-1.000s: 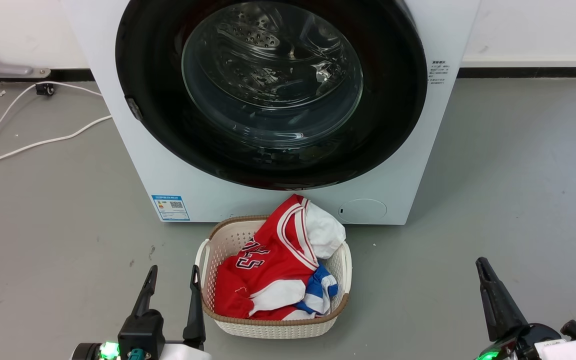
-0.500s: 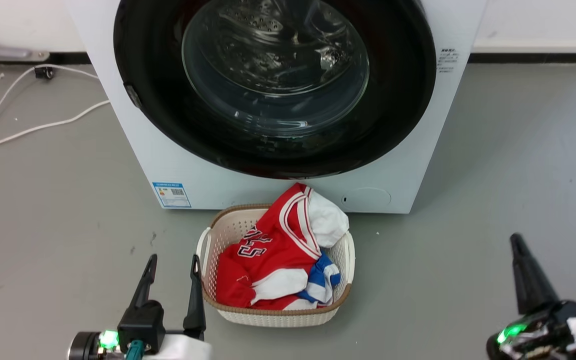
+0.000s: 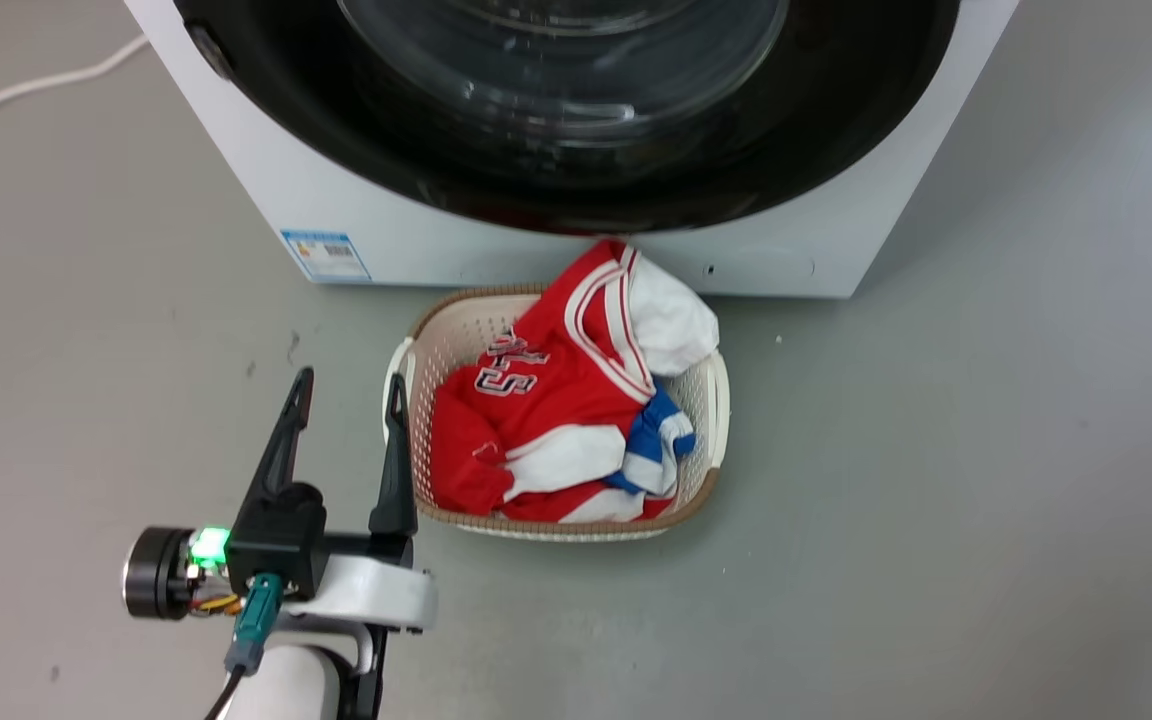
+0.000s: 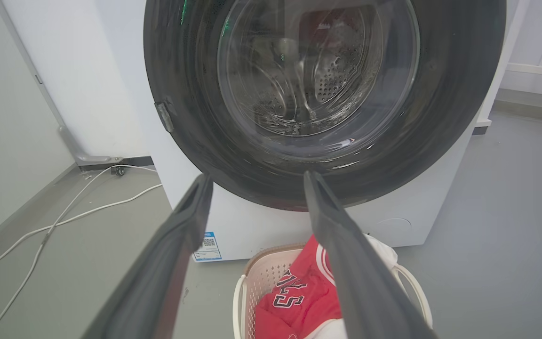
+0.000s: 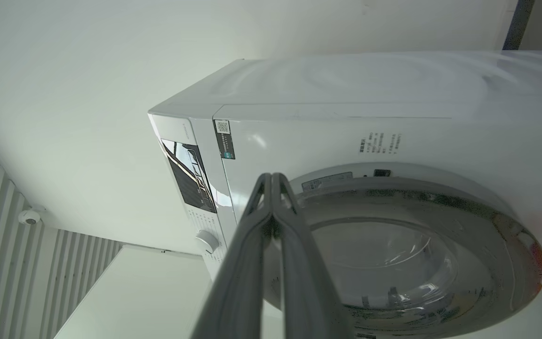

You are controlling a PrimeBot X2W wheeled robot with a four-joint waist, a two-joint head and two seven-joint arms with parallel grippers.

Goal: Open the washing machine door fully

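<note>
Nearest to us, the left gripper [image 3: 350, 377] hangs in front of the washing machine [image 3: 496, 250], left of its middle. Its two dark fingers are spread wide and hold nothing. The right gripper [image 5: 271, 176] has its fingers pressed together and empty; in its wrist view we see their tips against the machine's upper front, beside the control panel [image 5: 188, 174]. Just before the foot of the machine stands a white laundry basket [image 3: 711, 400] with a brown rim, and we cannot tell whether the two touch. It holds a red jersey [image 3: 536, 400] and a white cloth [image 3: 671, 320]. On the machine's lower front we note a blue label [image 3: 326, 255] at the left and a round service cap [image 3: 761, 265] at the right. Above these, the washing machine door [image 3: 636, 190], a glossy black disc with a clear glass centre, stands partly open. Farthest, a white cable [image 3: 36, 82] runs over the grey floor [image 3: 986, 450] to the machine's left
</note>
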